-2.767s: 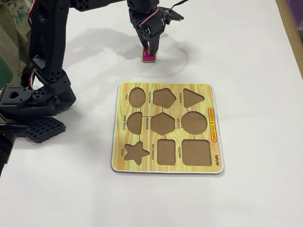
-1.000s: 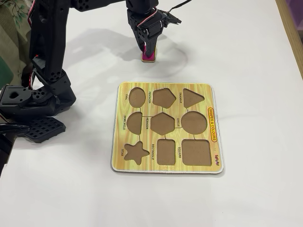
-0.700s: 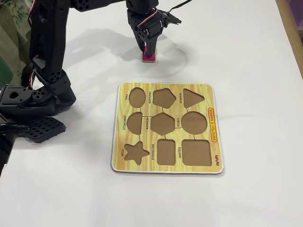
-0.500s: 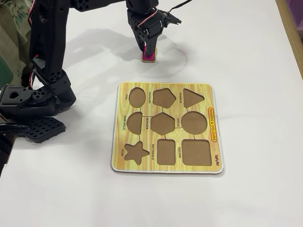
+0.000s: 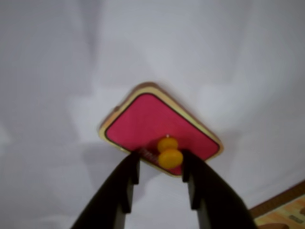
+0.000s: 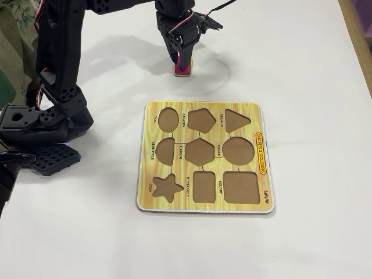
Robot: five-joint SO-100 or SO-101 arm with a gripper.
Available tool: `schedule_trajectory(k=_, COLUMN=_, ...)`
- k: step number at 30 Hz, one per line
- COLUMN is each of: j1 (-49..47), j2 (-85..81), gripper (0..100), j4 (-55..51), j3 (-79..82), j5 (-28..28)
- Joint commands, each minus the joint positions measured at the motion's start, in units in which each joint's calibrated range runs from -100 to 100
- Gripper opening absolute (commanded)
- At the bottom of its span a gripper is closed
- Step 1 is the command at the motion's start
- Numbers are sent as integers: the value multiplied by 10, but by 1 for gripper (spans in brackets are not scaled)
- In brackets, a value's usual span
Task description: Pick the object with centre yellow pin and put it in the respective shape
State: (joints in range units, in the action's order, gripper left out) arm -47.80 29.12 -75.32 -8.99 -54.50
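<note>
flanking yellow knob (image 5: 169, 152) — claw (image 5: 159, 164) fingers

White table (image 6: 314, 75), plain and matte. Lying flat on it: yellow puzzle board (image 6: 204, 157) near the middle, pink piece (image 6: 182, 71) beyond the board's far edge, apart from it, and the black arm base (image 6: 40, 133) at left.

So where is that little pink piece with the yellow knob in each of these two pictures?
Wrist view: the pink piece fills the centre, its yellow knob between the gripper fingers.
Fixed view: the pink piece lies top centre, beyond the puzzle board.
Shared landmark: the gripper over the piece.
</note>
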Motion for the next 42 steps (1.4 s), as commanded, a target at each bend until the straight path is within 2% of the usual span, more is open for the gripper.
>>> schedule_trajectory(k=1, j1=12, j2=-8, gripper=10, j4=6, j3=-21, j5=1)
schedule_trajectory(k=34, j1=22, j2=-8, gripper=9, j4=25, j3=-12, j5=1)
schedule_trajectory(k=42, j1=22, j2=-8, gripper=3, j4=25, j3=-12, j5=1)
